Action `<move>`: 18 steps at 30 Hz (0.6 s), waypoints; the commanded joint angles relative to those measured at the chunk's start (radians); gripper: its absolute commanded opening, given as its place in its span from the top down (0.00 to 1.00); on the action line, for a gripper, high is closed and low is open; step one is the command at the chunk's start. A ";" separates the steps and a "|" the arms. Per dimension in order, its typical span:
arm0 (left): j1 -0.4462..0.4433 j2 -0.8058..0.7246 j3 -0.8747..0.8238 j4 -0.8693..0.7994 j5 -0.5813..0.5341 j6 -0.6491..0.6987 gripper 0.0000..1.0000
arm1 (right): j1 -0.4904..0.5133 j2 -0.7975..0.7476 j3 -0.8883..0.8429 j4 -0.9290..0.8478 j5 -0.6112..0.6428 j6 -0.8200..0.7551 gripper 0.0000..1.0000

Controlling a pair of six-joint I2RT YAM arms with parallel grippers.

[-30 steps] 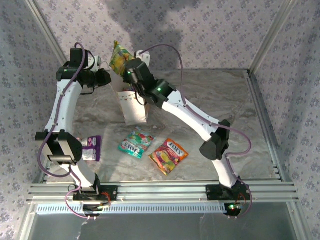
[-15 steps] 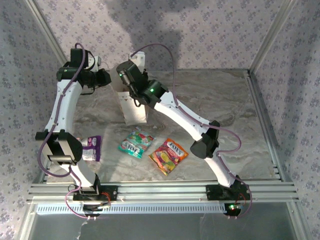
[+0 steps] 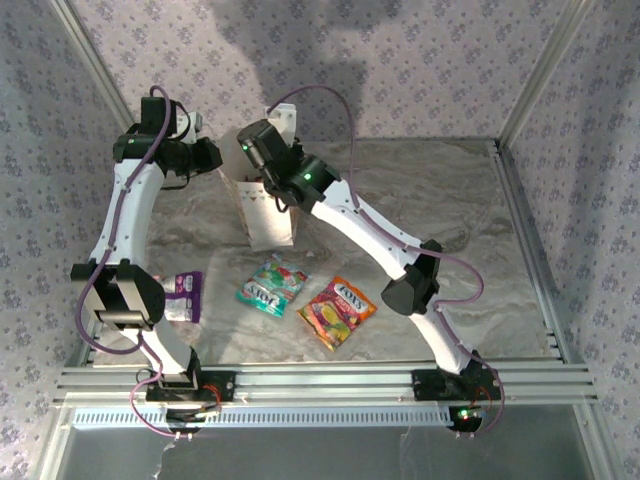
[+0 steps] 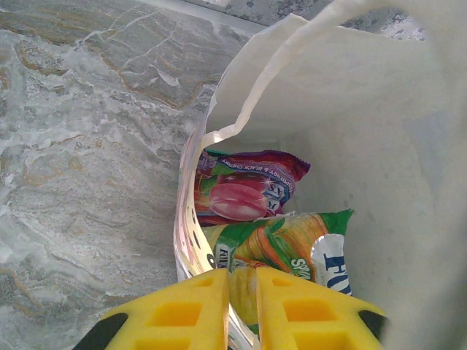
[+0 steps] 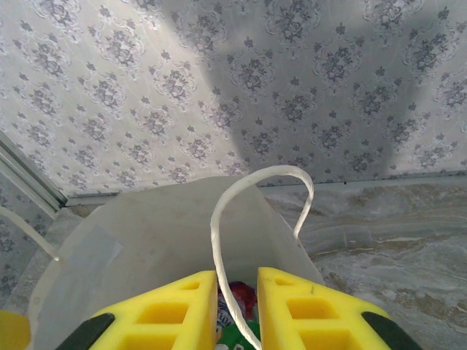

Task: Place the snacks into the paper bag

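Note:
The white paper bag [image 3: 270,215] stands upright at the back left of the table. My left gripper [image 3: 222,163] is slightly open at the bag's left rim [image 4: 191,240], its yellow fingers [image 4: 182,313] straddling the printed wall. Inside the bag lie a purple-red snack [image 4: 244,191] and a green-yellow snack [image 4: 292,244]. My right gripper [image 3: 262,172] hovers over the bag's mouth, jaws slightly apart [image 5: 237,281] with nothing clamped; a white cord handle [image 5: 219,219] runs loosely through the gap. A purple snack [image 3: 183,296], a teal snack [image 3: 270,285] and a red-orange snack [image 3: 337,311] lie on the table.
The three loose packets lie in front of the bag, between the two arm bases. Patterned walls and aluminium rails [image 3: 525,200] box in the marble table [image 3: 430,200]. The right half of the table holds only the right arm and most of the red-orange packet.
A second ago my right gripper held a yellow-green packet above the bag; that packet is now out of its jaws and the gripper has dropped to the bag's mouth. The left arm has stayed put.

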 commanded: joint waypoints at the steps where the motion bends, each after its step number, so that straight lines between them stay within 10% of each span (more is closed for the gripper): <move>1: 0.007 -0.007 0.028 -0.005 0.016 -0.003 0.81 | -0.021 -0.034 -0.005 -0.044 -0.024 0.014 0.77; 18: 0.007 0.024 0.092 -0.068 0.008 -0.003 0.67 | -0.105 -0.412 -0.500 0.003 -0.238 -0.015 0.57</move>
